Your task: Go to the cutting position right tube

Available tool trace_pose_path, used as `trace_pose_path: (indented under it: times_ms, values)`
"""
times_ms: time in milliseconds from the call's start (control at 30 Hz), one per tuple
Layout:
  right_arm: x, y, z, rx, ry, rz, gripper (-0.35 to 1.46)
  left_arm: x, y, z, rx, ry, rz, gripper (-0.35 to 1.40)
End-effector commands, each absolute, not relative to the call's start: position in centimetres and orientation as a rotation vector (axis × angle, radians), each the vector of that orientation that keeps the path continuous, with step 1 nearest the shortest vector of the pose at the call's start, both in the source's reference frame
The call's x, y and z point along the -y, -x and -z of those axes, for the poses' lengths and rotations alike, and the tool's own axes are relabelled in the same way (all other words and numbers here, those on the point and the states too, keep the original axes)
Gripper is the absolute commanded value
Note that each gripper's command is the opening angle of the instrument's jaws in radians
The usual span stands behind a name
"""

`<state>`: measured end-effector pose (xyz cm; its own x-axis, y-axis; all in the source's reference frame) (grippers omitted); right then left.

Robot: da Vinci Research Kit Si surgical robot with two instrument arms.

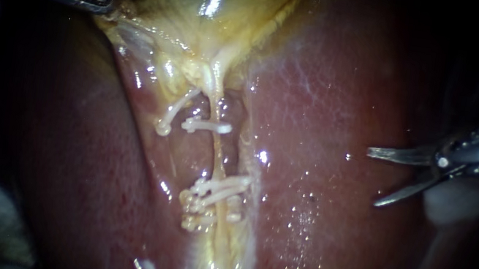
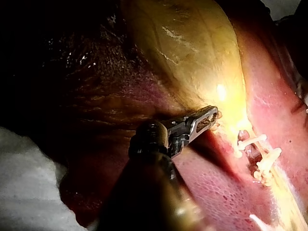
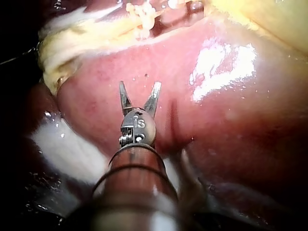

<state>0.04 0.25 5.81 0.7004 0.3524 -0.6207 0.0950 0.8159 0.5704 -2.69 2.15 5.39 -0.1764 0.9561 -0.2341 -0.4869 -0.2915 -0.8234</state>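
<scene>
In the endoscope view the approach looks barely begun. The right instrument [image 1: 373,177] hangs over the liver [image 1: 314,225] with its two blades spread and empty, well apart from the right tube [image 1: 217,150]. That tube runs down from the gallbladder [image 1: 220,2] with a single clip [image 1: 206,126] above and a cluster of clips [image 1: 218,192] below. The next move probably calls for crossing to the bare stretch between them, blades apart to straddle it. The left instrument [image 1: 107,4] has its jaws closed on the gallbladder's edge, and its shaft fades into darkness. In the left wrist view the left instrument [image 2: 211,118] pinches the gallbladder's [image 2: 192,57] margin with the clips [image 2: 260,154] just beyond, but the tube is hard to tell from the glistening tissue. In the right wrist view the blades of the right instrument [image 3: 139,86] gape over bare liver [image 3: 216,125]. The clips [image 3: 142,17] lie far ahead, partly cut off. No tube can be made out, and white gauze [image 3: 62,144] lies beside the shaft.
</scene>
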Motion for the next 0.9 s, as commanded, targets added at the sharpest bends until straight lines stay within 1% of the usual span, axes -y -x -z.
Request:
trace_pose_path:
  times_ms: [33, 233, 467, 700, 900]
  values:
    - [-0.23, -0.1, -5.81, -0.803, -0.632, -0.164, 1.44, -2.15, 2.7, -5.39, 0.729, 0.93, -1.695, -0.35]
    - [-0.2, -0.45, -5.83, -0.839, -0.686, -0.207, 1.44, -2.15, 2.7, -5.39, 0.728, 0.93, -1.695, -0.35]
    - [-0.18, -0.8, -5.97, -0.826, -0.751, -0.257, 1.42, -2.14, 2.71, -5.39, 0.728, 0.93, -1.694, -0.35]
    - [-0.15, -1.11, -6.23, -0.815, -0.796, -0.29, 1.4, -2.14, 2.71, -5.38, 0.727, 0.929, -1.694, -0.35]
    - [-0.09, -1.34, -6.53, -0.794, -0.825, -0.315, 1.4, -2.14, 2.72, -5.37, 0.727, 0.929, -1.694, -0.35]
